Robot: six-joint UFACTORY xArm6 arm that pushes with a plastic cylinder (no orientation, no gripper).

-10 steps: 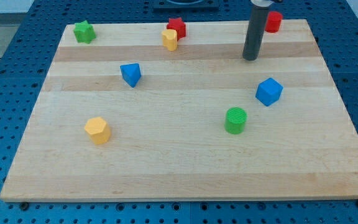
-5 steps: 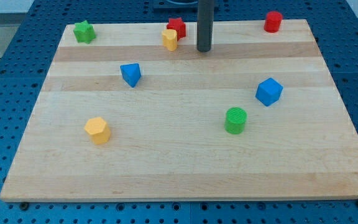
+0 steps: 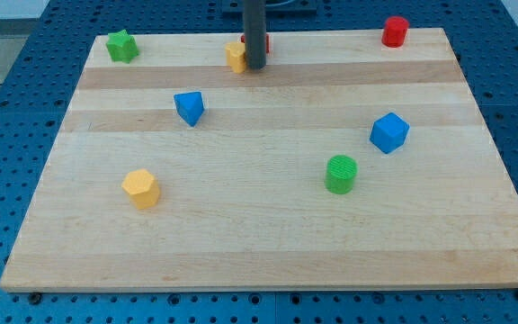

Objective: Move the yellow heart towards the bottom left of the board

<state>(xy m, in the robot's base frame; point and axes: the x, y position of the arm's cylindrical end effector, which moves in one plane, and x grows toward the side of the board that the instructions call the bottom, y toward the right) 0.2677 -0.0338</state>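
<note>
My tip (image 3: 255, 66) rested on the pale wooden tabletop (image 3: 259, 225), which lay on a blue perforated base (image 3: 7, 108). The arm carried no jaws, only the dark rod standing upright from the view's top. The yellow heart block (image 3: 235, 57) sat touching my tip on its left, near the top edge. A red block (image 3: 265, 41) showed partly behind the rod. Farther out lay a blue wedge-like block (image 3: 189, 107) and a green star block (image 3: 121, 45)
</note>
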